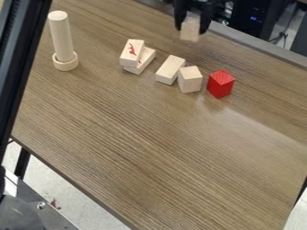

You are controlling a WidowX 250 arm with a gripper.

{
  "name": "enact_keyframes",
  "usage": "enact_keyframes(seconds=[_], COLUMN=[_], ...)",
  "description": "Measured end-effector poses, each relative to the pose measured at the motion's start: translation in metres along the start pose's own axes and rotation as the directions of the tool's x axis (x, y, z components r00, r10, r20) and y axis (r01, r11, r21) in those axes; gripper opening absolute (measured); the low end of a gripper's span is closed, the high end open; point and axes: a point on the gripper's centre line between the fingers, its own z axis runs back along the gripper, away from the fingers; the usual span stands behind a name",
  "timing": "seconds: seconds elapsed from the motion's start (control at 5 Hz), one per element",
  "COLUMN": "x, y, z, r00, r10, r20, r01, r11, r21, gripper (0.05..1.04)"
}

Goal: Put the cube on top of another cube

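At the top edge of the camera view, right of centre, the black gripper [192,22] is shut on a light wooden cube [190,32], held above the table's far side. Below it on the table stands another light wooden cube [190,80], its corner touching or nearly touching a flat wooden block [169,70] on its left. A red cube [221,84] stands a little to the right, apart from the wooden one.
Further left, one wooden block [131,53] with red marks lies on a second block [145,61]. A wooden rod [62,36] stands upright in a ring [65,62] at the upper left. A black frame bar [21,54] crosses the left edge.
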Motion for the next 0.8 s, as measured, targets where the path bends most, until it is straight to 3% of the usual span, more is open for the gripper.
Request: enact_keyframes(seconds=[0.2, 0.4, 0.8], x=[-0.009, -0.022, -0.043], y=[-0.010, -0.019, -0.018], z=[-0.018, -0.022, -0.008], r00=[0.995, 0.990, 0.981], r10=[-0.090, -0.132, -0.193], r20=[-0.038, -0.052, -0.032], r01=[0.092, 0.136, 0.194], r11=[0.994, 0.989, 0.981], r21=[0.058, 0.064, 0.029], gripper=[0.595, 0.595, 0.595])
